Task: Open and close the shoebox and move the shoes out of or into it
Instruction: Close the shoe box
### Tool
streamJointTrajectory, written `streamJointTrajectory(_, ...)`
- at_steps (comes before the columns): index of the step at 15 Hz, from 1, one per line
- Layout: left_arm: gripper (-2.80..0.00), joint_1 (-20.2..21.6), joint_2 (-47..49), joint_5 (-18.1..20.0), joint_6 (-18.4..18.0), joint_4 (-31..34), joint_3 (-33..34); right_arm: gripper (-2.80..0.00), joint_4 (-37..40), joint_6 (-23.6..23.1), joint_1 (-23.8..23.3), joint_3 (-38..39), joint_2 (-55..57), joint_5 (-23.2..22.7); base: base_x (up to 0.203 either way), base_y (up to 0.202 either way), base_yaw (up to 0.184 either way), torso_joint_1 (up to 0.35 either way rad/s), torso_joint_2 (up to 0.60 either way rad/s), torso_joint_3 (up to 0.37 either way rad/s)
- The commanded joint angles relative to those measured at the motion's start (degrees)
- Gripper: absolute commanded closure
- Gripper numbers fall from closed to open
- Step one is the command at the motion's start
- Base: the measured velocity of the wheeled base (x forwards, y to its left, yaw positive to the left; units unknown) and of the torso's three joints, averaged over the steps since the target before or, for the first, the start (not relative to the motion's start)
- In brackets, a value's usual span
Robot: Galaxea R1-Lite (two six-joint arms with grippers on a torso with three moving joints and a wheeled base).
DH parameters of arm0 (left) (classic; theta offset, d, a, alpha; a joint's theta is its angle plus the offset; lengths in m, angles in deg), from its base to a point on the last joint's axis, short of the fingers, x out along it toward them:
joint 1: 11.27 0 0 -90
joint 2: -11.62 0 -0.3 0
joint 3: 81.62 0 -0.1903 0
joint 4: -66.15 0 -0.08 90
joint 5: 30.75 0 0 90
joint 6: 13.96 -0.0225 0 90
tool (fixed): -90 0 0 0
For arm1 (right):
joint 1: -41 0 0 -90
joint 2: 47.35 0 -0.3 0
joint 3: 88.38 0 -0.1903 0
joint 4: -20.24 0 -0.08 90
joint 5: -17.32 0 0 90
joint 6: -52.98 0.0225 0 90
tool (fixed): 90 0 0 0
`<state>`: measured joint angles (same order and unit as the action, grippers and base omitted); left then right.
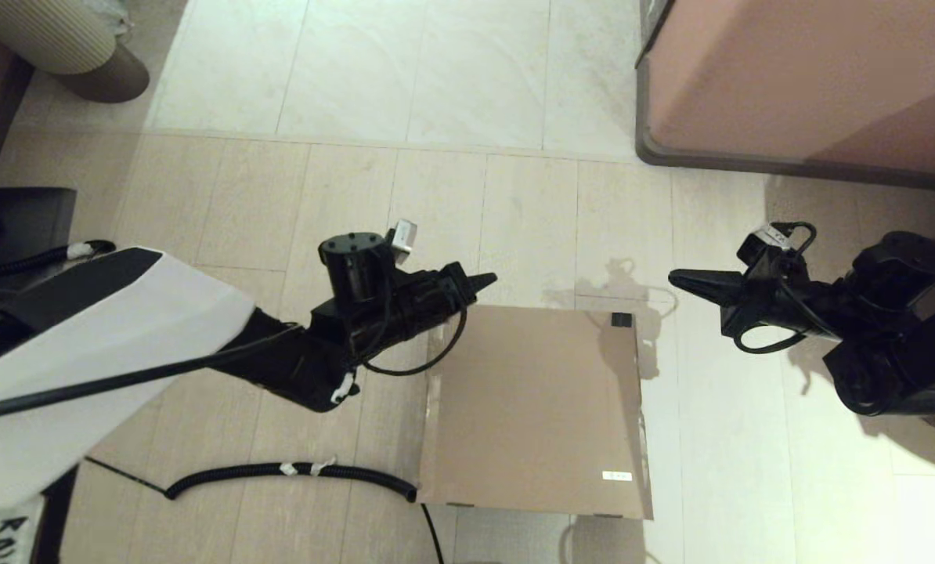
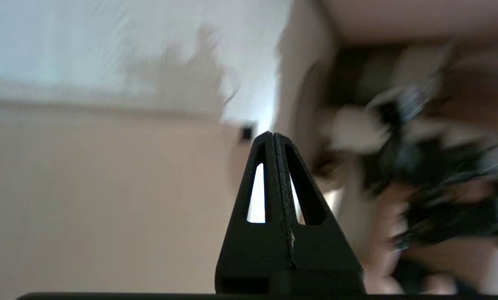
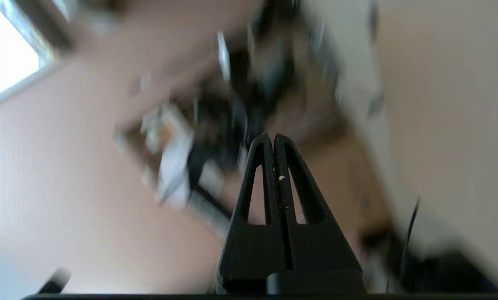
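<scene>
- Head view: the shoebox lies flat on the pale tiled floor, in the near middle of the scene, with its brown lid down and covering it completely.
- A small patch of black tape marks the lid's far right corner, and a small white sticker label sits near its near right corner.
- The shoes cannot be seen in any view.
- The left gripper hovers just beyond the box's far left corner, pointing right, its fingers pressed together into one narrow tip, gripping nothing.
- The right gripper hangs to the right of the box, near its far right corner and apart from it, pointing left; its fingers also meet in a narrow point with nothing between them.
- A black corrugated cable runs along the floor to the left of the box, reaching its near left corner.
- The large pinkish-brown furniture block stands at the far right.
- Left wrist view: the left gripper has its two fingers flat against each other; behind it spreads the brown lid, and the rest is blurred.
- Right wrist view: the right gripper shows its fingers touching along their length, nothing held; the background is too blurred to read.
</scene>
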<state>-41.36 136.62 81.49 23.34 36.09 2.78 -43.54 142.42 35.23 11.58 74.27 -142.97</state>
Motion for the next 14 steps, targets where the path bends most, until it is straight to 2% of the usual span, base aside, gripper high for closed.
streamJointTrajectory(1,0.0,-1.88,-4.08,-3.37,-4.74,-0.27,4.7,0.0,-0.5,-6.45,0.83,1.49,-1.53,7.91,0.0,0.0,0.0,0.0,0.0,0.0)
streamJointTrajectory(3,0.0,-3.87,-6.28,-7.6,-7.33,-0.27,7.26,0.0,4.23,-14.63,2.76,1.5,-1.8,21.55,0.0,0.0,0.0,0.0,0.0,0.0)
streamJointTrajectory(6,0.0,-4.96,-10.08,-12.59,-10.84,0.62,9.53,0.0,22.79,-37.66,6.71,0.38,-3.93,38.22,0.0,0.0,0.0,0.0,0.0,0.0)
streamJointTrajectory(8,0.0,-4.91,-13.67,-17.02,-20.09,2.91,14.19,0.0,38.05,-52.42,10.12,0.17,-11.11,47.72,0.0,0.0,0.0,0.0,0.0,0.0)
streamJointTrajectory(9,0.0,-4.87,-16.82,-18.59,-23.37,3.39,17.44,0.0,44.1,-59.73,11.62,0.56,-15.41,51.51,0.0,0.0,0.0,0.0,0.0,0.0)
streamJointTrajectory(11,0.0,-4.85,-25.46,-22.58,-26.78,3.91,24.98,0.0,52.07,-69.17,14.01,2.85,-25.53,56.6,0.0,0.0,0.0,0.0,0.0,0.0)
streamJointTrajectory(13,0.0,-3.2,-37.23,-26.77,-27.85,4.88,32.9,0.0,57.24,-74.16,15.26,7.07,-38.57,58.9,0.0,0.0,0.0,0.0,0.0,0.0)
streamJointTrajectory(14,0.0,-0.27,-44.26,-28.04,-28.11,5.9,36.89,0.0,59.5,-75.75,15.11,9.35,-45.72,59.73,0.0,0.0,0.0,0.0,0.0,0.0)
